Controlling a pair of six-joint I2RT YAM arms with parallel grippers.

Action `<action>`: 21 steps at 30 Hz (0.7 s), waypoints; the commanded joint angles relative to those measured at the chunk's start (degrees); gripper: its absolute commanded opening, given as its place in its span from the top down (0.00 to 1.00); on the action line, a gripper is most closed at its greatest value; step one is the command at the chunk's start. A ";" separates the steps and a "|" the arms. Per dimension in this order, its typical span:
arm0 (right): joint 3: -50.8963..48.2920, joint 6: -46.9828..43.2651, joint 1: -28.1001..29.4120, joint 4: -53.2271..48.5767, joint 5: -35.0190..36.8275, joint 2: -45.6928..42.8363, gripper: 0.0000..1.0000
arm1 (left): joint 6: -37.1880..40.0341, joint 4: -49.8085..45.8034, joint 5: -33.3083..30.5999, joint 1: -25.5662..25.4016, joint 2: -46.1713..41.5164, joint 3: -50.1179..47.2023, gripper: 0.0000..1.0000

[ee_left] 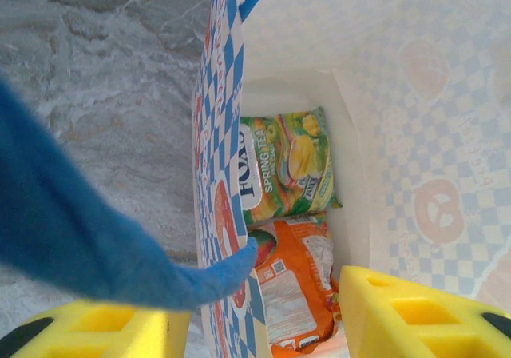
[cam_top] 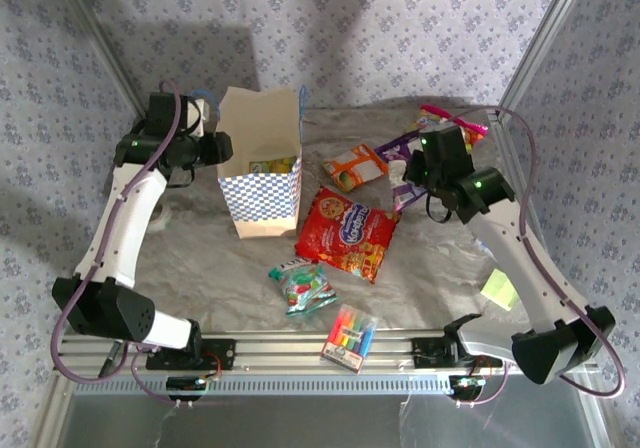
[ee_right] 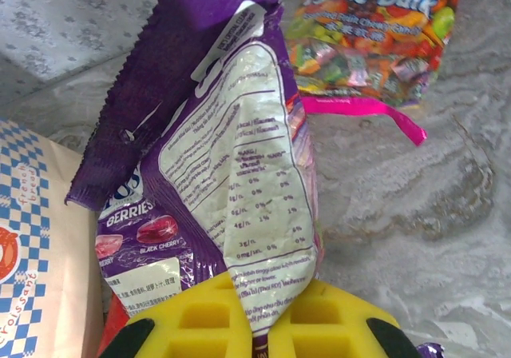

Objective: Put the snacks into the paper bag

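Step, judged: taking one snack to the bag | right pincer (ee_right: 255, 314) clamped on purple crinkly foil packet (ee_right: 207, 158), held just ahead of its tips | left pincer (ee_left: 255, 318) apart, astride wall of tan checkered paper bag (cam_top: 262, 203) | next: swing packet leftward over bag mouth, then release.

Paper bag (cam_top: 262, 183): mouth open upward, with room inside above a green-yellow packet (ee_left: 283, 166) and an orange packet (ee_left: 295, 282) on its floor; left wall straddled by the left gripper (ee_left: 263, 322). Right of the bag: way barred by red cookie bag (cam_top: 345, 230) and orange-white packet (cam_top: 355, 165). Bare table (cam_top: 205, 258) at the bag's near left, and between cookie bag and sticky-note pad (cam_top: 498, 288).
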 commanded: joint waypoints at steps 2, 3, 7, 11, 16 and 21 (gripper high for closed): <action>6.81 -3.23 1.88 3.85 0.28 2.45 1.00 | 1.45 2.98 0.91 0.39 -2.34 -0.55 0.49; 7.63 -3.54 2.11 4.37 0.23 3.03 1.00 | 1.20 3.03 1.03 0.58 -2.21 -0.59 0.49; 12.88 -6.32 4.05 4.98 0.33 5.15 1.00 | -0.77 3.25 3.17 2.27 -1.76 -0.75 0.56; 16.19 -8.64 5.52 5.73 1.37 6.24 1.00 | -1.06 3.53 3.80 3.12 -1.74 -0.82 0.57; 19.69 -10.77 6.94 7.03 1.76 7.57 1.00 | -1.20 4.19 4.00 3.54 -1.13 -1.11 0.61; 23.92 -13.79 8.51 8.16 2.31 9.26 1.00 | -1.86 5.64 4.15 3.65 -0.64 -1.78 0.67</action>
